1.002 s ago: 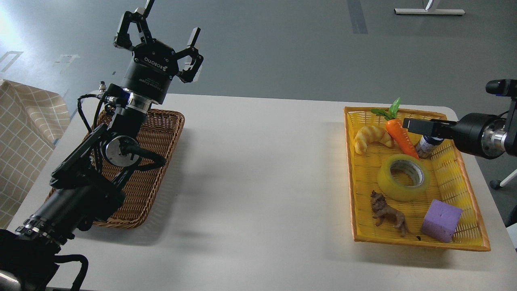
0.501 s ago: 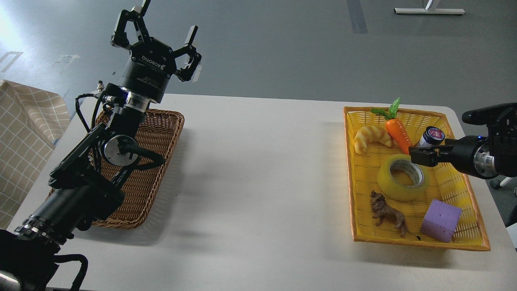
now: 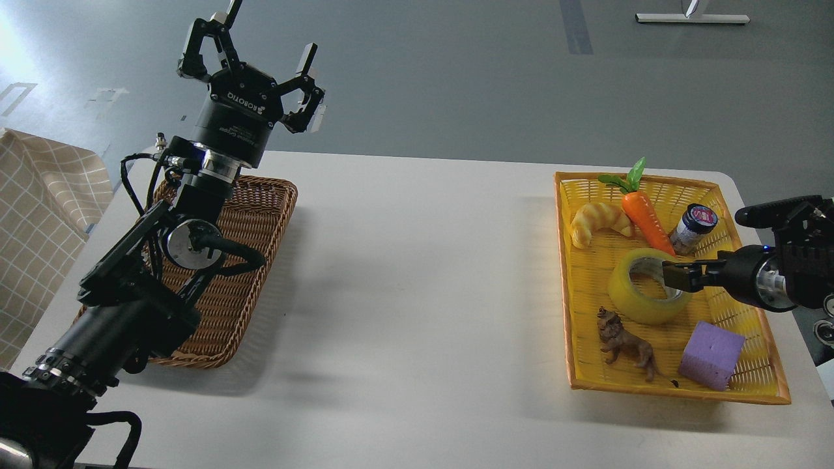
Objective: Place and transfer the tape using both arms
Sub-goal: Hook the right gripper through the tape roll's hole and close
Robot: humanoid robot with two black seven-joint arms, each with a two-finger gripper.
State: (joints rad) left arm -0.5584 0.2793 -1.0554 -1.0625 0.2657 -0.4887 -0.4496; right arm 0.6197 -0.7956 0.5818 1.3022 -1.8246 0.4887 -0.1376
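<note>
The tape (image 3: 633, 301), a translucent yellow roll with a grey-white core, lies flat in the middle of the yellow tray (image 3: 565, 306) on the right of the table. My right gripper (image 3: 679, 276) reaches in from the right and sits low over the roll's right rim, its tip at the core hole. It is dark and seen edge-on, so I cannot tell whether it is open. My left gripper (image 3: 264, 39) is open and empty, pointing up, high above the back of the brown wicker basket (image 3: 251, 260).
The tray also holds a toy croissant (image 3: 598, 221), a carrot (image 3: 645, 218), a small jar (image 3: 692, 228), a lion figure (image 3: 625, 345) and a purple block (image 3: 711, 355), all around the tape. A checked cloth (image 3: 39, 215) hangs at the far left.
My right gripper has come down and towards me, from the jar at the back of the tray to the tape's right rim. The left arm has barely moved.
</note>
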